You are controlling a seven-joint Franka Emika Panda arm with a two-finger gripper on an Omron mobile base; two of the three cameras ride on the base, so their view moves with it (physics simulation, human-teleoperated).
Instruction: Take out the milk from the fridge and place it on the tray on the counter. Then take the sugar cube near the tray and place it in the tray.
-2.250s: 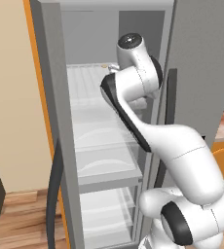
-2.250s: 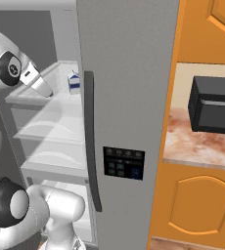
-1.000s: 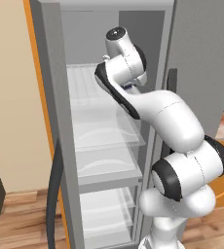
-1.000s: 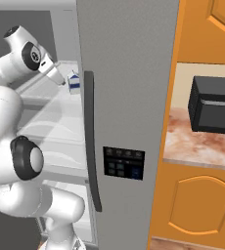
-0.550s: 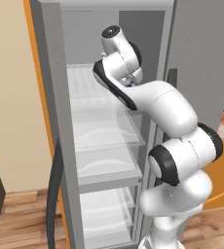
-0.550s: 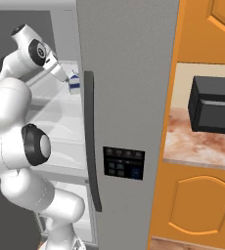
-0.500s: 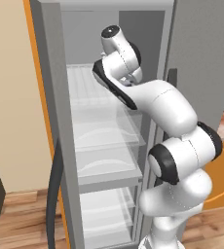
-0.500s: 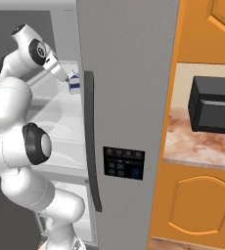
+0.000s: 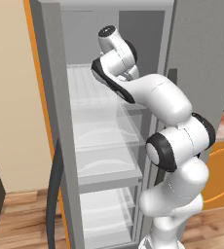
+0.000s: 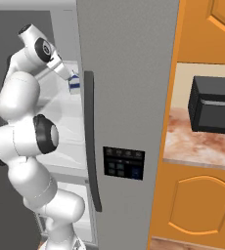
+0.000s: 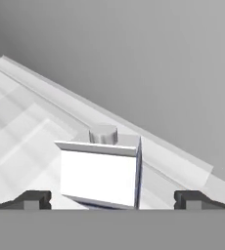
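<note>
Fridge point(image 10: 129, 73) shelf, milk point(image 11: 99, 175) standing upright, cap up, between spread end effector point(image 11: 112, 199) fingertips

The fridge point(image 9: 60, 121) fills the middle of the frame, its door open and its pale shelves point(image 9: 102, 141) stacked inside. The arm point(image 9: 167, 146) rises from the lower right and bends up into the top compartment.
</note>
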